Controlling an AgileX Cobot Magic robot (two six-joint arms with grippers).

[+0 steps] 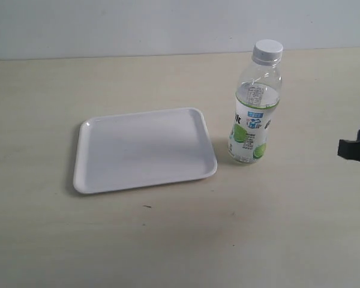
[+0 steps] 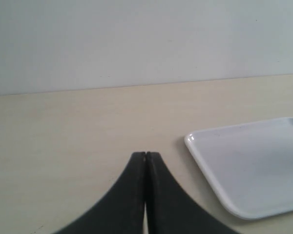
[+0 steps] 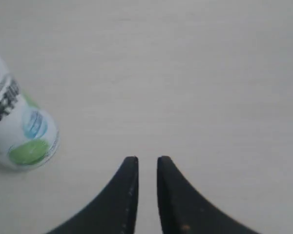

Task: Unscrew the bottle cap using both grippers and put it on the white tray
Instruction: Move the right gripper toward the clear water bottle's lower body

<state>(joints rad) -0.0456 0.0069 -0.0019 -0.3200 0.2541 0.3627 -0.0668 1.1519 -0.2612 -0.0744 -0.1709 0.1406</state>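
The clear bottle [image 1: 254, 111] stands upright on the table, just right of the white tray [image 1: 144, 150]. Its white cap [image 1: 268, 50] is on the neck. The tray holds nothing. In the exterior view only the black tip of my right gripper [image 1: 355, 149] shows, at the right edge and well away from the bottle. In the right wrist view, the right gripper [image 3: 147, 160] has a narrow gap between its fingers with nothing in it, and the bottle's labelled base [image 3: 19, 131] stands off to one side. My left gripper [image 2: 145, 155] is shut on nothing, high over the table and well away from the tray [image 2: 254, 165].
The light wooden table [image 1: 168, 240] runs back to a pale wall [image 1: 138, 24]. A small dark speck [image 1: 147, 207] lies in front of the tray.
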